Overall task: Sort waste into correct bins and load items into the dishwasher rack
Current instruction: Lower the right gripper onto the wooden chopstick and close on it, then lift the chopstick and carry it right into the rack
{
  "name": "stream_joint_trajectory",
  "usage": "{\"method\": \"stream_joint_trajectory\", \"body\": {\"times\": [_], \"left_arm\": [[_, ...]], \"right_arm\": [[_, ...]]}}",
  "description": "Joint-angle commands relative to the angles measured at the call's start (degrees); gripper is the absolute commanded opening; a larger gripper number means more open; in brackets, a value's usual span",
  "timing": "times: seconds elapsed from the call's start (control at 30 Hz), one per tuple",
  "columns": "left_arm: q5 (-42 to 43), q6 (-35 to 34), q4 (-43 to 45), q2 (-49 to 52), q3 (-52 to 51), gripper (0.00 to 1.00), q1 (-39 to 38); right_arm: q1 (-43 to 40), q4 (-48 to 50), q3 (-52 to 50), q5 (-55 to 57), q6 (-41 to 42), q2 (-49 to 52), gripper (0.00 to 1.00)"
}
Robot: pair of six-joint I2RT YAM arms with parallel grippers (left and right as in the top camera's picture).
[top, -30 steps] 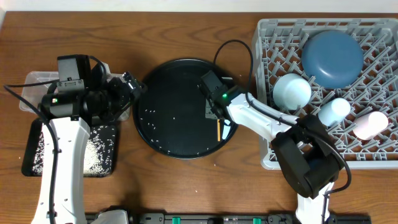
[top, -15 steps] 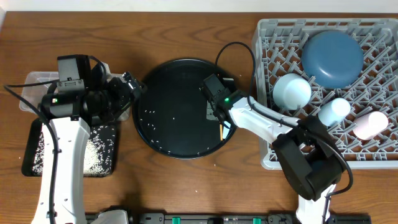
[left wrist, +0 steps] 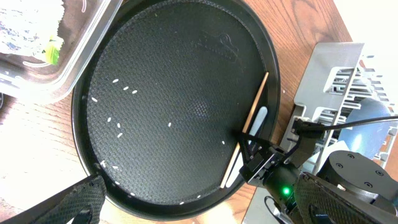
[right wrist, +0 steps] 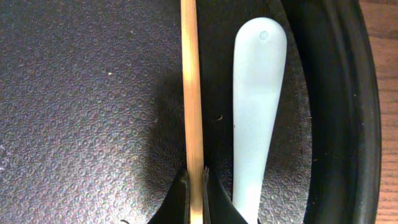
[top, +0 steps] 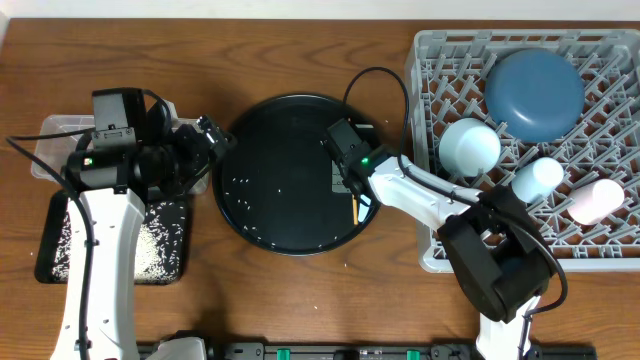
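Note:
My right gripper (right wrist: 196,180) is shut on the thin wooden chopstick (right wrist: 191,93), which lies on the large round black tray (top: 290,100) at its right side. The white spoon (right wrist: 255,106) lies right beside the chopstick, not held. Both show in the left wrist view: chopstick (left wrist: 256,109), spoon (left wrist: 259,121). My left gripper (top: 215,140) is open and empty over the tray's left rim. Loose rice grains (top: 240,185) are scattered on the tray. The grey rack (top: 430,60) holds the dark-blue plate (top: 535,90), pale-blue bowl (top: 470,145), light-blue cup (top: 537,178) and pink cup (top: 595,200).
The clear tub (top: 50,130) stands at the far left, behind my left arm; the left wrist view shows white tissue (left wrist: 31,18) and a yellow wrapper (left wrist: 53,53) in it. The shallow black tray (top: 60,215) with rice lies in front of it.
My right gripper has closed at the right side of the round tray, onto the chopstick. The left arm has not moved.

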Motion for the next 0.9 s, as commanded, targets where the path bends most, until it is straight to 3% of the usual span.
{"method": "stream_joint_trajectory", "body": {"times": [0.0,0.57,0.87], "left_arm": [[-0.5,0.6,-0.1,0.3,0.4,0.98,0.2],[-0.5,0.6,-0.1,0.3,0.4,0.98,0.2],[-0.5,0.6,-0.1,0.3,0.4,0.98,0.2]], "right_arm": [[-0.7,-0.1,0.2,-0.4,-1.7,-1.4,0.01],[-0.8,-1.7,0.2,-0.4,-5.6,-13.4,0.01],[-1.6,-8.3,0.2,1.6,-5.8,-22.9,0.01]]}}
